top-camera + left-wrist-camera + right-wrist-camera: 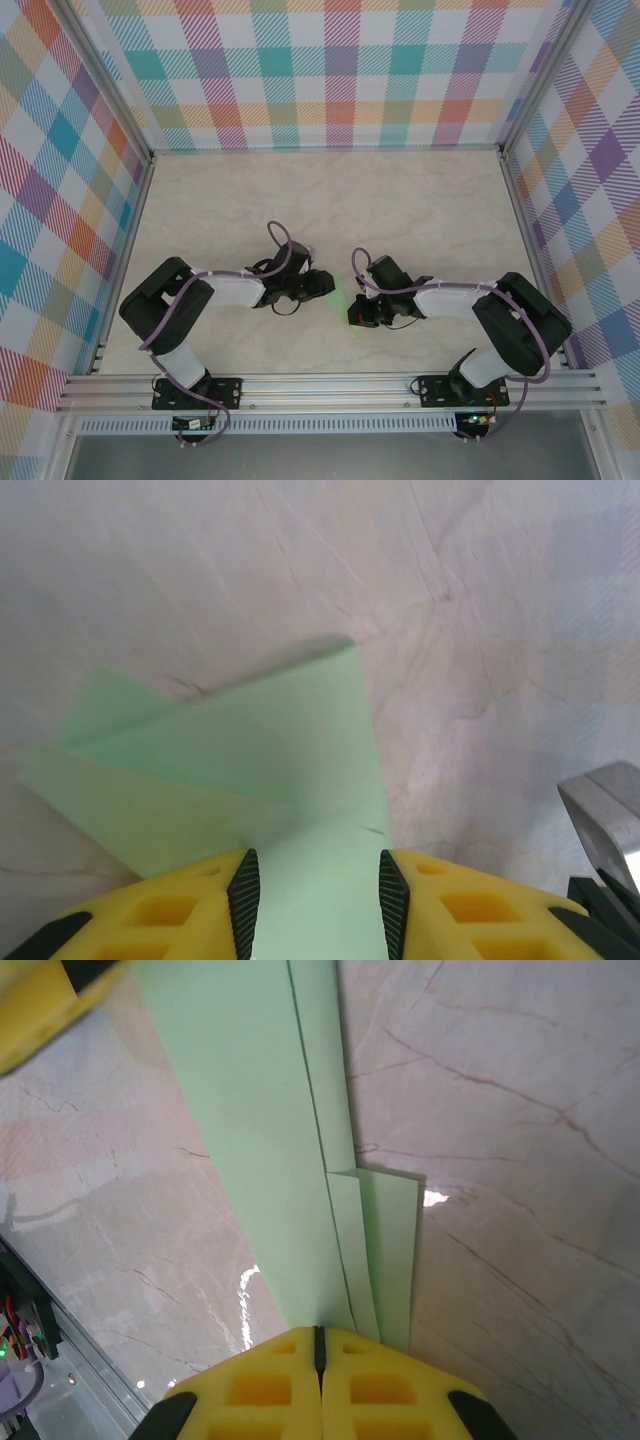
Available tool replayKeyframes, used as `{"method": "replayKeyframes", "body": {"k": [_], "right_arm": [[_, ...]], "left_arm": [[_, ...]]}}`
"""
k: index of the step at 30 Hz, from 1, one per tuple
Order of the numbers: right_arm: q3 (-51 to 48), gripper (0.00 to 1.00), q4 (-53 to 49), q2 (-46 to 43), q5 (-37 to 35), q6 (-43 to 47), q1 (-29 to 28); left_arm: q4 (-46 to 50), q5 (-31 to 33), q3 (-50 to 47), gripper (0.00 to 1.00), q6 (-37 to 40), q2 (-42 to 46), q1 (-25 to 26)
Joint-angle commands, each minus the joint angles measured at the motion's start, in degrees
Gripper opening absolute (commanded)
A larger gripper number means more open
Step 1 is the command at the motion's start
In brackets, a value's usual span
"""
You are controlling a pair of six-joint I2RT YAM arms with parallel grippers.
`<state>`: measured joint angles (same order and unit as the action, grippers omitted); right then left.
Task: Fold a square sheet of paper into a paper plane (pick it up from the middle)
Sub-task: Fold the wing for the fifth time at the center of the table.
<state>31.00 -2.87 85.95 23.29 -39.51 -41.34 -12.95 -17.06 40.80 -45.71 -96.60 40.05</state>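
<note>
Paper plane [250,1140] in R gripper [320,1334]

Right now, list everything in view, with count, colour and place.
paper: one, pale green, folded, between the tools
table: one, cream marble, under everything
walls: three, multicolour plaid, left, back, right
frame: one, silver metal, around the table
left arm: one, black and white, near-left
right arm: one, black and white, near-right
left tool: one, yellow, open, astride the paper
right tool: one, yellow, shut on the paper
</note>
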Motion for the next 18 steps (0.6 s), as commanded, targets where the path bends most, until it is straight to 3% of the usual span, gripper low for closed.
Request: {"method": "replayKeyframes", "body": {"k": [1, 11, 18], "right_arm": [[-1.74, 0.05, -7.65, 2.55, -2.45, 1.81, -0.31], [-1.58, 0.06, -7.18, 2.24, -1.47, 1.74, -0.32], [-0.98, 0.07, -5.47, 2.81, -0.71, 0.07, -0.36]], "left_arm": [[3.6, 0.97, 1.22, 0.39, 3.19, -0.85, -2.98], [6.18, -2.43, 3.54, 0.39, 5.57, -1.43, -8.82], [11.9, -3.6, 6.55, 0.4, 7.6, 3.26, -11.25]]}}
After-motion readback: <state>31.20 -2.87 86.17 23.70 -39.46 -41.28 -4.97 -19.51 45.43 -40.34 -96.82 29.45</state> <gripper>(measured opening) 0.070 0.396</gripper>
